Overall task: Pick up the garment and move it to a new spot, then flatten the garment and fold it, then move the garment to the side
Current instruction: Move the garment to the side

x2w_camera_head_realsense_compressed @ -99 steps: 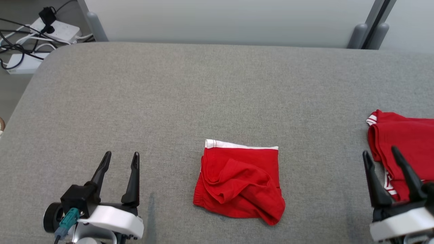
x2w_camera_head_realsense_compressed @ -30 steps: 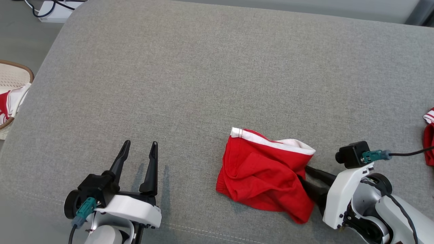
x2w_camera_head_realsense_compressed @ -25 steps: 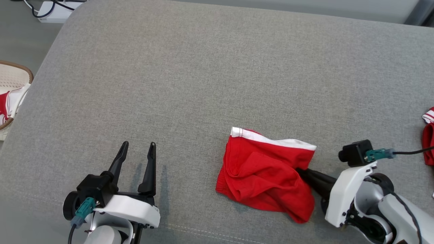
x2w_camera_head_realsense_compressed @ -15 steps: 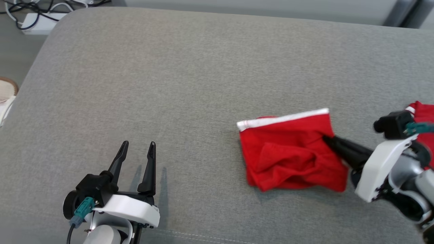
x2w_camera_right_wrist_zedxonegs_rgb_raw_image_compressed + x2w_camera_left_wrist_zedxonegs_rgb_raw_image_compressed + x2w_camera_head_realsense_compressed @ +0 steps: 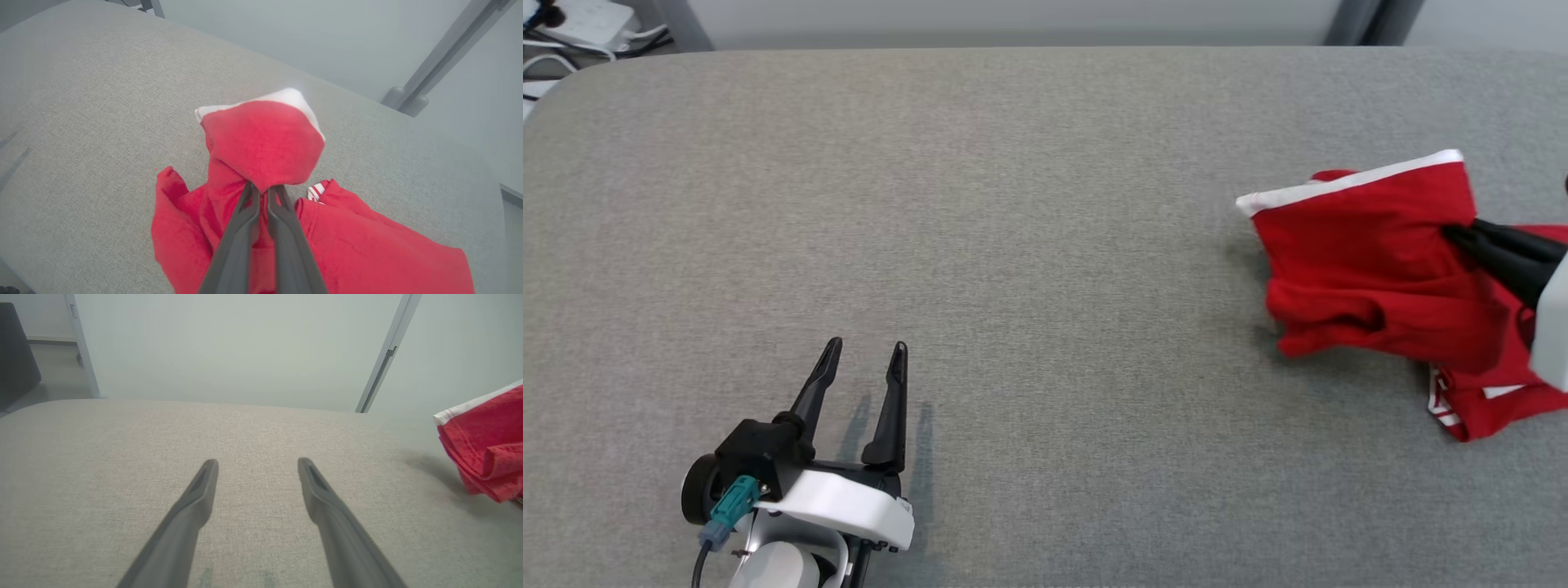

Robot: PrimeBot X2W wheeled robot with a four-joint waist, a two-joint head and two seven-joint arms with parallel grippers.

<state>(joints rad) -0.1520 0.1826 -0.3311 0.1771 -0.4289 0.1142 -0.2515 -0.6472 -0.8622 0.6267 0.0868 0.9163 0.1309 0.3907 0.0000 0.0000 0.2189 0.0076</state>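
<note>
Grey woven fabric covers the wide padded surface (image 5: pixel 1029 204) in the head view. The left gripper (image 5: pixel 866 355) rests low at the near left, its two long dark fingers spread apart and pointing away, with nothing between them. At the far right edge the right gripper (image 5: pixel 1466 237) reaches in from the right, its fingers pressed together on the right side of the red cloth garment with a white waistband (image 5: pixel 1364 253). The garment hangs bunched, and its near right part overlaps a second red garment with white stripes (image 5: pixel 1494 404) that lies on the surface. A white power strip (image 5: pixel 584 15) sits on the floor at the far left corner.

In the left wrist view, the left gripper (image 5: pixel 257 465) points along the padded surface (image 5: pixel 122 457), fingers well apart. The garment (image 5: pixel 486 445) shows at the right edge, lifted clear with a shadow under it. A pale wall and a slanted metal post (image 5: pixel 386 355) stand beyond.

In the right wrist view, the right gripper (image 5: pixel 263 190) pinches a fold of the garment (image 5: pixel 261 143), which bulges up past the fingertips, white band uppermost. The second red garment (image 5: pixel 367 245) spreads beneath and to the right, touching it.
</note>
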